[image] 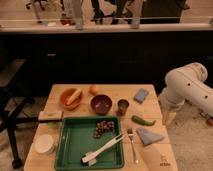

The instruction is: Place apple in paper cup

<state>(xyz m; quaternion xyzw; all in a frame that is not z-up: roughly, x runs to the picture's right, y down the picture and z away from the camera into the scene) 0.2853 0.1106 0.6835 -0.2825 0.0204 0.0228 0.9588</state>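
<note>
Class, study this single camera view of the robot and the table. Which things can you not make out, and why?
- Gripper, high beside the table's right edge: blurred, its outline lost against the floor.
- Robot arm: cut off by the right edge of the camera view.
- Paper cup: too blurred to see inside.
- Brown cluster in the green tray: too small to identify.

white arm (189,84) bent at right, gripper (170,118) hanging high, jaws apart.
</note>
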